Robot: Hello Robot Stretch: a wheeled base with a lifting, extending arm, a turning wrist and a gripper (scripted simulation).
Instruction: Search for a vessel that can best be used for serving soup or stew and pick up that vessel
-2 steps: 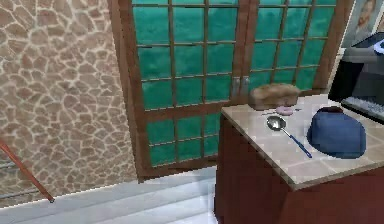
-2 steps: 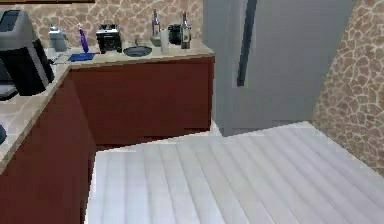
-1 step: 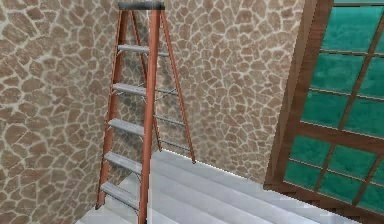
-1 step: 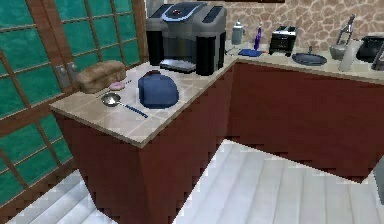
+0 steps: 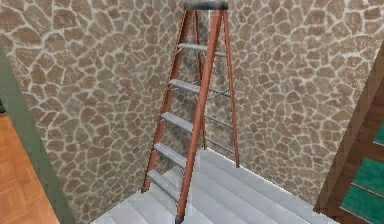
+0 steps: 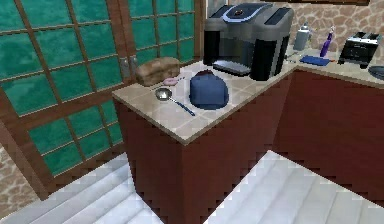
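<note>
A tan worktop point(image 6: 146, 108) juts over pale plank floor point(image 6: 300, 190) beside teal-paned windows point(image 6: 60, 80); near its window-side edge lie a bread loaf point(image 6: 157, 70) and a small grey bowl-like thing point(image 6: 163, 94), and a dark blue rounded vessel point(image 6: 208, 91) sits mid-worktop before a coffee machine point(image 6: 245, 38). Ahead, a red stepladder point(image 5: 196, 110) stands in a corner of stone-clad walls point(image 5: 90, 80). The gripper's state cannot be told.

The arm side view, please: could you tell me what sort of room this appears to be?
Most likely a kitchen: a brown counter carries a coffee machine, a loaf of bread and, farther back, a toaster.
</note>
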